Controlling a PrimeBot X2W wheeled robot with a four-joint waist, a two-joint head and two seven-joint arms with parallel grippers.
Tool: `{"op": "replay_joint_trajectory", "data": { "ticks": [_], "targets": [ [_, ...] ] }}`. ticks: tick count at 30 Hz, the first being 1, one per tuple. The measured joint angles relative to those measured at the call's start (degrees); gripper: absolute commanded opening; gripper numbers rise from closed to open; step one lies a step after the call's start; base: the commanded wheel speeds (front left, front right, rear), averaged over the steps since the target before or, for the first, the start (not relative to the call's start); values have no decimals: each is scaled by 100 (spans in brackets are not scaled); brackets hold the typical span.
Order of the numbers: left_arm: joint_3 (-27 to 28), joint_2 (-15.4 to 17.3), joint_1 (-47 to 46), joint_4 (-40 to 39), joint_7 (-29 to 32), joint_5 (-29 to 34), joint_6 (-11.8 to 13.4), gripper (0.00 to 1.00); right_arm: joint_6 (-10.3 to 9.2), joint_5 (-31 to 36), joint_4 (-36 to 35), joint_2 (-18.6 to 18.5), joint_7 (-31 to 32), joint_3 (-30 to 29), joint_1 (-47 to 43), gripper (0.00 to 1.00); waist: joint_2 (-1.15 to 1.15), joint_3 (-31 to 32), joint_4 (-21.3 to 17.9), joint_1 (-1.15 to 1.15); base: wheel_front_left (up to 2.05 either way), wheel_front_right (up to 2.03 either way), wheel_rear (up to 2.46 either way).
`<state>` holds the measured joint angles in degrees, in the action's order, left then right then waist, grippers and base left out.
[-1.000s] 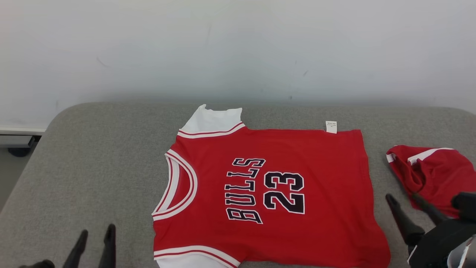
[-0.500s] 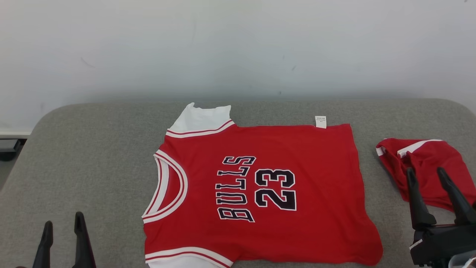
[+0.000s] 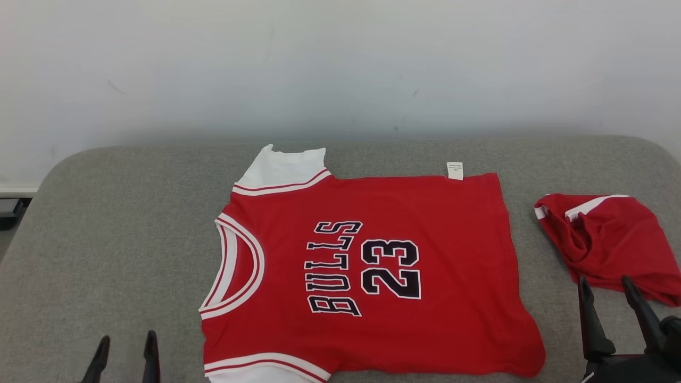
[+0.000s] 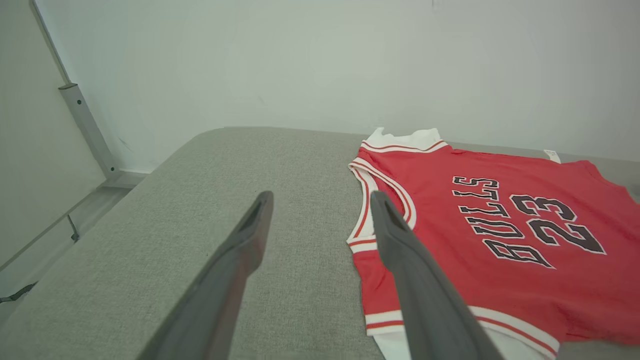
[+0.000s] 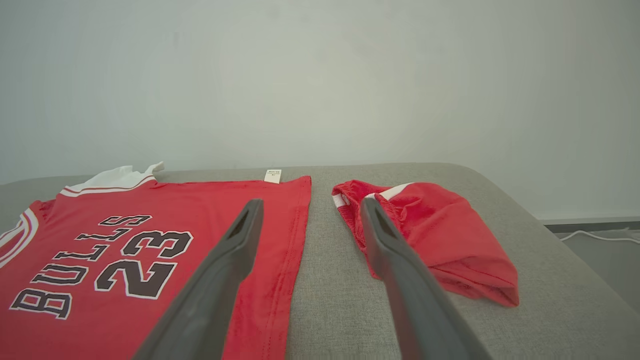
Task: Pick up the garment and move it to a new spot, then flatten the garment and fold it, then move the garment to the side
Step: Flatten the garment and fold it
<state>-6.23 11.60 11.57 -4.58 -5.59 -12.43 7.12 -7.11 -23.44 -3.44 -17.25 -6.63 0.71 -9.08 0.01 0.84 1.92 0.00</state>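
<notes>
Dark fingers of the left gripper (image 3: 127,338) stand wide apart and empty, low at the near left, with bare grey padding (image 3: 133,213) between them and the jersey (image 3: 372,266). The right gripper (image 3: 605,280) is just as wide and empty at the near right, between the jersey's hem (image 3: 511,255) and a crumpled red garment (image 3: 612,239). The jersey lies flat mid-surface, its long axis running left to right, with the neckline (image 3: 237,266) toward the left arm and the hem toward the right. Each arm looks nearest to its own end, so a fold would likely take both.
</notes>
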Motion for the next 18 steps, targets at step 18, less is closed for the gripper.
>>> {"op": "replay_joint_trajectory", "data": {
  "ticks": [18],
  "targets": [
    [-412, 75, -8, 10, 567, -4, -160, 100, 0, 35, 353, 111, -38, 123, 16, 100, 0, 29, -18, 0, 0, 0, 0]
  ]
}}
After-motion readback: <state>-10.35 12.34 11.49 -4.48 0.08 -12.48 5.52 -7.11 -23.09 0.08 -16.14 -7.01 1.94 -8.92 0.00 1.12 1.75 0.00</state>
